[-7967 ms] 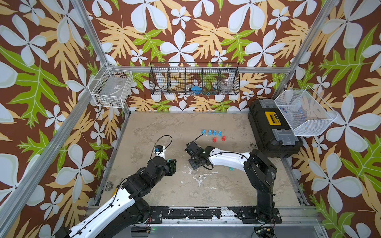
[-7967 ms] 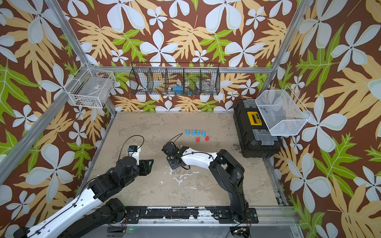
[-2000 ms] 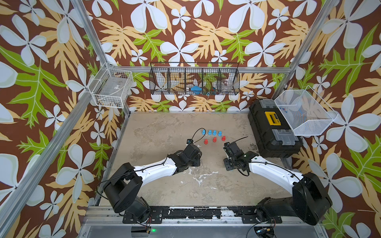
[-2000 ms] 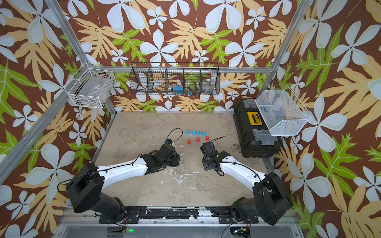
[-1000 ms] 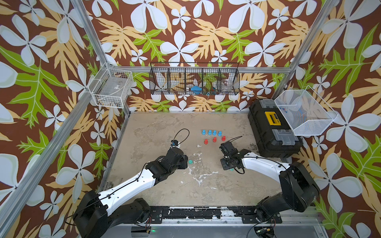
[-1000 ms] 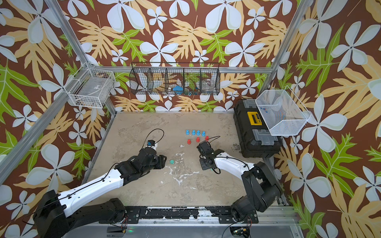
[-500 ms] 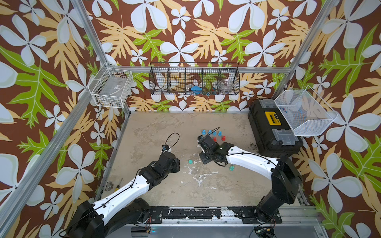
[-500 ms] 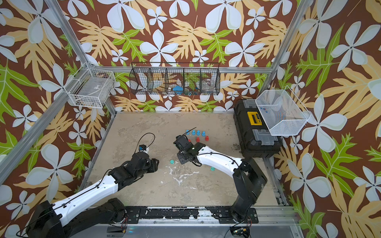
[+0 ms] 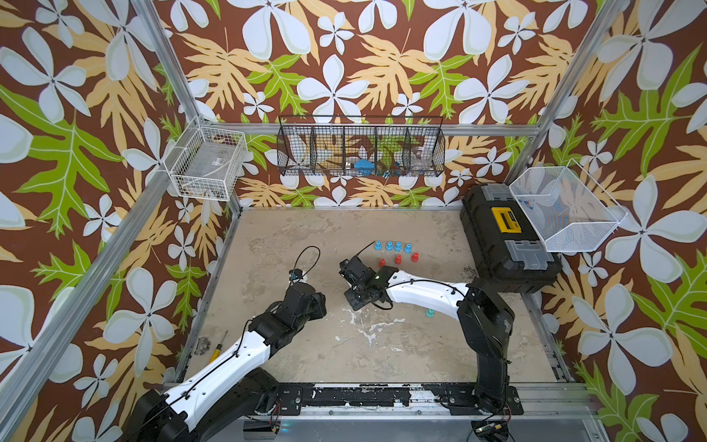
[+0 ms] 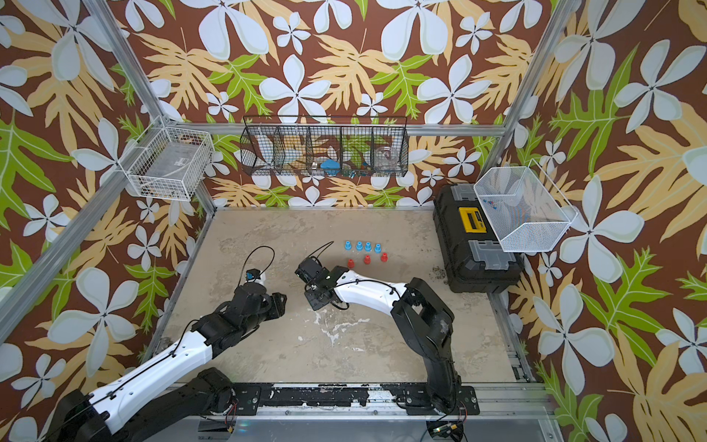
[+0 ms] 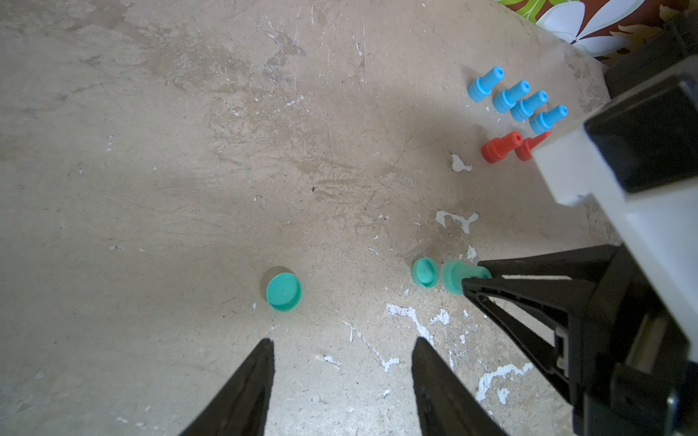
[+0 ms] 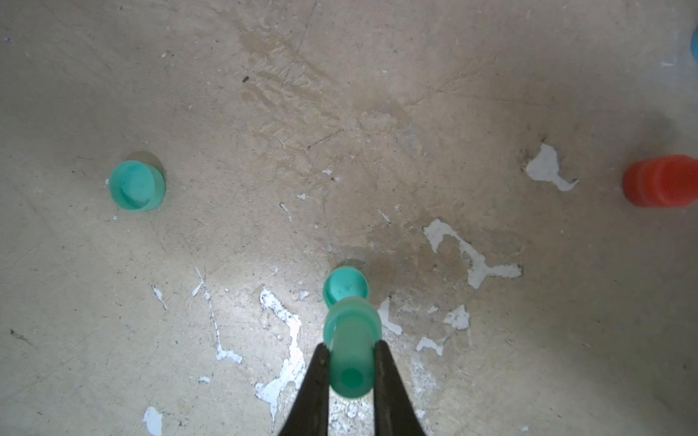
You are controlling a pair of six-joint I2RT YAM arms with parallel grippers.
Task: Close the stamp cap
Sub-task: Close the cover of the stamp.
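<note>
Teal stamp (image 12: 351, 328) sits pinched by its stem in my right gripper (image 12: 351, 344), which has swung left to mid-table and hangs over a loose cap (image 12: 345, 285): pressing down comes next, I judge. My left gripper (image 11: 342, 339), backed off near-left, gapes empty near another cap (image 11: 284, 292).

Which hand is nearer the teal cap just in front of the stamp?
Right. The right hand, shut on the teal stamp, has the stamp's wide end right by that teal cap. The left hand is open and farther off, with the other teal cap ahead of it.
</note>
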